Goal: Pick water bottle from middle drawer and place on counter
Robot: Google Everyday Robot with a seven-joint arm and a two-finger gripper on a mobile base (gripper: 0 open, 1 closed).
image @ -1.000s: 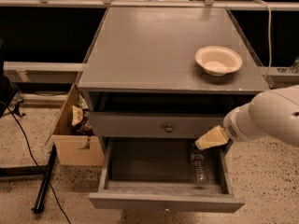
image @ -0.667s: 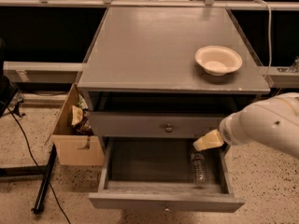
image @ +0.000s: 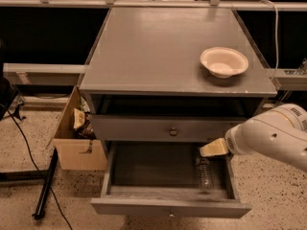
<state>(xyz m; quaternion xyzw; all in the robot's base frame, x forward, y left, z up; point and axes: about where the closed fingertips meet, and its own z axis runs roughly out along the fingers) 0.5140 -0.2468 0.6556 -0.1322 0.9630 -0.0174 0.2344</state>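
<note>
In the open middle drawer [image: 153, 169], right side, the water bottle [image: 205, 172] lies ungrasped. The gripper [image: 214, 148] hovers just above its far end; state cannot be told. Pickup and transfer to bench [image: 153, 51] outstanding.

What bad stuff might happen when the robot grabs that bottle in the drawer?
The water bottle lies on its side near the right wall of the middle drawer, so the gripper right by it might hit the wall or roll it away. Lifting out, the bottle may knock the upper drawer. The bowl on the counter might get bumped.
</note>
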